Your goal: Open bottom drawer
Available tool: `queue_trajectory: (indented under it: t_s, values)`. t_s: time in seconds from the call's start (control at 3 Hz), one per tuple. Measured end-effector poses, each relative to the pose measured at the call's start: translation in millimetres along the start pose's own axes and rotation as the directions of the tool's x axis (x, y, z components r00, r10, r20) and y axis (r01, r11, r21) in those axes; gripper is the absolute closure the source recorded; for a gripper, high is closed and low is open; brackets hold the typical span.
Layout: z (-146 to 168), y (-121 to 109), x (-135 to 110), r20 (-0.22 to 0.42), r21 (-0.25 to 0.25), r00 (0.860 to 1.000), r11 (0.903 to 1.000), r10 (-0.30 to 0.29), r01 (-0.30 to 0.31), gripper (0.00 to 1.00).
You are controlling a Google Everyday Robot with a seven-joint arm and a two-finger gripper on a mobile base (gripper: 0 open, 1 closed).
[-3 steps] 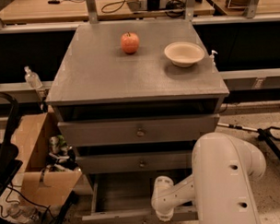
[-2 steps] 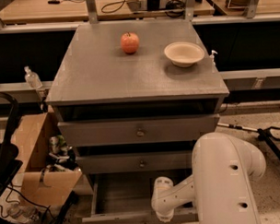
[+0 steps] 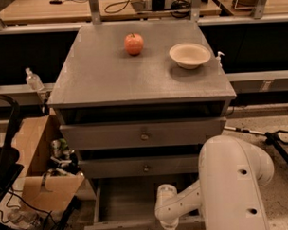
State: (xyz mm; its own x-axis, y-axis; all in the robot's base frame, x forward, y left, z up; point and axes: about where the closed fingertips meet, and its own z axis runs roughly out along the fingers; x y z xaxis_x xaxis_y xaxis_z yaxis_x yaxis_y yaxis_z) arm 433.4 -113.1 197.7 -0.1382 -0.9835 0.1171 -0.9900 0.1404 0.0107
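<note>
The bottom drawer (image 3: pixel 123 203) is the lowest of the 3 grey fronts in this cabinet, and it stands well out of the carcass, its plain grey floor open to view beneath the middle drawer (image 3: pixel 112 168) and the top drawer (image 3: pixel 102 136), both of which sit shut. My end effector (image 3: pixel 167 221) is down at the front edge of that bottom drawer, just beyond my white wrist, with the bulk of my arm (image 3: pixel 234 180) filling the lower right. The wrist hides it from this angle, so I cannot tell whether it is open, closed or gripping the knob. I judge the pull itself to be at or near its end, since most of the drawer's floor is exposed. The next move calls for letting go of the knob if I hold it, then backing straight out and up without nudging the front back in. On the tabletop (image 3: pixel 100 80) an apple (image 3: pixel 134 44) and a bowl (image 3: pixel 190 55) stand apart and well above my work, and a cardboard box (image 3: pixel 40 187) sits on the floor to the cabinet's side.
</note>
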Motion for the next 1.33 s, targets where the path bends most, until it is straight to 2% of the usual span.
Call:
queue_trajectory:
  t_s: [0.33, 1.0, 1.33]
  values:
    - [0.1, 0.1, 0.0, 0.000, 0.000, 1.000, 1.0000, 0.000, 0.000, 1.00]
    - [2.6, 3.2, 1.4, -0.002, -0.006, 1.000, 1.0000, 0.000, 0.000, 0.50]
    - [4.2, 5.1, 2.3, -0.004, -0.010, 1.000, 1.0000, 0.000, 0.000, 0.19]
